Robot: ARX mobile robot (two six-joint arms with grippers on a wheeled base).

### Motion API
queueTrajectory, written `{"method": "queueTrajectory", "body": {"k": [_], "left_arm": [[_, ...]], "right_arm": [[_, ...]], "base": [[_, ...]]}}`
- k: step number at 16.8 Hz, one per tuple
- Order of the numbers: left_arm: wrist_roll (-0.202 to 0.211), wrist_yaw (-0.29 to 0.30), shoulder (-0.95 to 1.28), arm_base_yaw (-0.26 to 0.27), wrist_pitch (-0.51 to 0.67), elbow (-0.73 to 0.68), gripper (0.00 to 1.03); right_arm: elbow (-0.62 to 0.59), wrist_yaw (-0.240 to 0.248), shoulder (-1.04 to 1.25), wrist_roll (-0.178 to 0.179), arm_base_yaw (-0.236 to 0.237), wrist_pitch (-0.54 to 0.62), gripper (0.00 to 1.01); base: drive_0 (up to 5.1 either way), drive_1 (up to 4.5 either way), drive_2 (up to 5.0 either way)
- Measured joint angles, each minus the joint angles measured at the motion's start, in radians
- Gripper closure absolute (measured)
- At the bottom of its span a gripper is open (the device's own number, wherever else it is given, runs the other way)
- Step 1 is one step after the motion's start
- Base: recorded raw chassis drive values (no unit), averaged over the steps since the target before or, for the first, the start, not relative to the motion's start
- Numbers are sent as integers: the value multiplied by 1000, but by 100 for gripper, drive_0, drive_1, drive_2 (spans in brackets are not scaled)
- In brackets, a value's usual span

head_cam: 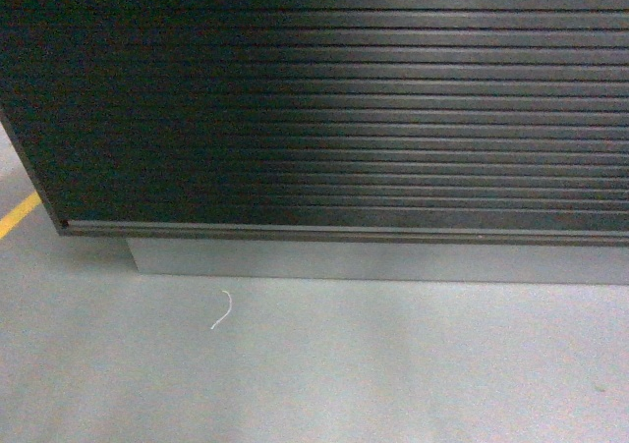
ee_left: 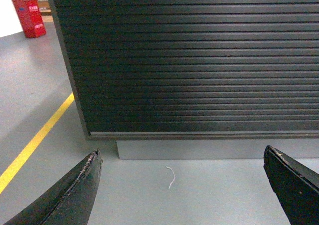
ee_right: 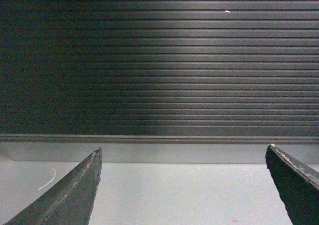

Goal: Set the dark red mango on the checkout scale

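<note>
The checkout (head_cam: 334, 99) fills the head view: a dark counter with a horizontally ribbed front and a grey base plinth (head_cam: 373, 262). Its ribbed panel (ee_left: 189, 60) also shows in the left wrist view and fills the right wrist view (ee_right: 159, 65). The dark red mango and the scale are out of view. My left gripper (ee_left: 182, 157) is open, high over the grey floor, with nothing between its fingers. My right gripper (ee_right: 183, 152) is open too, empty, facing the plinth. Neither gripper shows in the head view.
A yellow floor line (ee_left: 35, 140) runs past the counter's left corner. A short white thread (head_cam: 224, 310) lies on the grey floor before the plinth. A red box (ee_left: 29, 18) stands far back left.
</note>
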Motion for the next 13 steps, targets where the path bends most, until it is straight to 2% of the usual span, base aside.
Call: {"method": "queueTrajectory", "body": {"k": [13], "left_arm": [[0, 0, 0, 0, 0, 0, 5]], "right_arm": [[0, 0, 0, 0, 0, 0, 3]], "base": [[-7, 183, -197]]}}
